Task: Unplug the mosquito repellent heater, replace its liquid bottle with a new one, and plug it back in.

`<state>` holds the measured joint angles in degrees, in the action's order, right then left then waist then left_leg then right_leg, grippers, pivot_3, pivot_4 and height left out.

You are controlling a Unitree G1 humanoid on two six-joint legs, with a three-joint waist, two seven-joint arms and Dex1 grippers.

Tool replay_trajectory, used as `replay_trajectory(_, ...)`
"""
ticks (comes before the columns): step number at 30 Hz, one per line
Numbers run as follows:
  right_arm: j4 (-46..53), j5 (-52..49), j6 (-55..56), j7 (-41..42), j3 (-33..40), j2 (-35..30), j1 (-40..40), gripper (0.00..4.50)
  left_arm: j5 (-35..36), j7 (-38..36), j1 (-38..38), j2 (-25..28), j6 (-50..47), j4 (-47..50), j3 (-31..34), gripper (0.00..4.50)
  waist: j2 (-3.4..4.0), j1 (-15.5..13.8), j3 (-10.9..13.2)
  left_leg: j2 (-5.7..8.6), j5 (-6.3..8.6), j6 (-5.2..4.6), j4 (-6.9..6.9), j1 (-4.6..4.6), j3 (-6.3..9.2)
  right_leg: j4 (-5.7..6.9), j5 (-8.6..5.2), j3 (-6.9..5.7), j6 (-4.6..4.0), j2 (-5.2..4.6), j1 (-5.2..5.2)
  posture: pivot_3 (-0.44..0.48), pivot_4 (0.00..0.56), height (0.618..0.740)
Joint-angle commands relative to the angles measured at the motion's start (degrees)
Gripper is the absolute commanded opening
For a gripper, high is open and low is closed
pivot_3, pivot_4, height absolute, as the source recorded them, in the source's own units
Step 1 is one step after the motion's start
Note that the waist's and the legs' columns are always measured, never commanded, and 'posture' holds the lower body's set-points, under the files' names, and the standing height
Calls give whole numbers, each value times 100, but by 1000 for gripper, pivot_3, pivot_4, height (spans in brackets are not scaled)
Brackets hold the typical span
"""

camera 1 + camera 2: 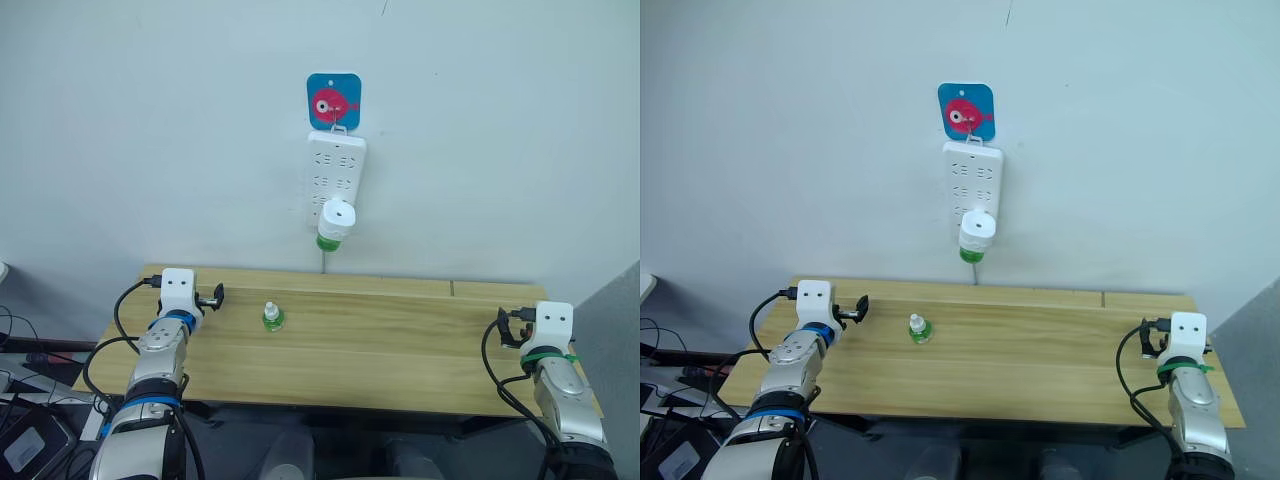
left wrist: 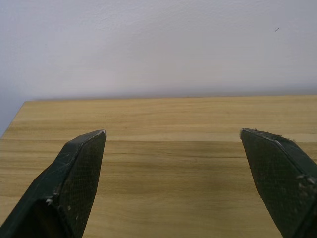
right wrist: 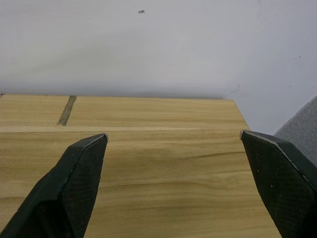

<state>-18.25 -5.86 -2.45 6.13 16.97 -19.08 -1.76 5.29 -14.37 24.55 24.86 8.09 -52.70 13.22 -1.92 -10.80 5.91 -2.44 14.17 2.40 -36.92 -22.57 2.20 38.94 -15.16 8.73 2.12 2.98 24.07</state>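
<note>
green-filled bottle [image 1: 271, 318] upright on table [image 1: 400, 340]

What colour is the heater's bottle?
Green, under the white mosquito repellent heater; best in the left eye view.

heater [image 1: 337, 214] plugged into wall power strip [image 1: 335, 170] above table [image 1: 400, 340], spare bottle [image 1: 272, 317] on table left of centre

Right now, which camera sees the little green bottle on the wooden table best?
The left eye view: the small green bottle stands unblocked on the wooden table. The right eye view shows it equally plainly; both wrist views face bare tabletop and wall.
</note>
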Motion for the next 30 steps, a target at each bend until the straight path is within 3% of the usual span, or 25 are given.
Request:
replay_trajectory(1, 149, -53, 84, 23, 93, -105, -125, 4479, 48, 34, 77, 135, 31, -12, 91, 4500, 0, -1, 0, 0, 0, 0, 0, 0, 0, 0, 0, 0, 0, 0, 0, 412, 77, 740)
replay_trajectory(22, 487, -216, -26, 280, 97, -125, -63, 4479, 325, -351, 29, 192, 33, 139, 342, 4500, 6, 11, 10, 0, 0, 0, 1, -1, 0, 0, -2, 0, 0, 0, 2, 381, 115, 740)
replay_trajectory(27, 1009, -472, -196, 554, 67, -96, 37, 4479, 854, -1116, -35, 339, -203, 679, 566, 4500, 9, 32, 30, -2, 0, 0, 2, -2, 1, 0, -4, -1, -2, 0, 4, 364, 125, 740)
replay_trajectory(30, 1815, -1080, -498, 1197, -49, -64, 200, 4479, 1564, -2133, -206, 481, -864, 1870, 605, 4500, 13, 80, 78, -6, 0, 0, 3, -4, 2, 0, -5, -2, -4, 2, 5, 355, 140, 740)
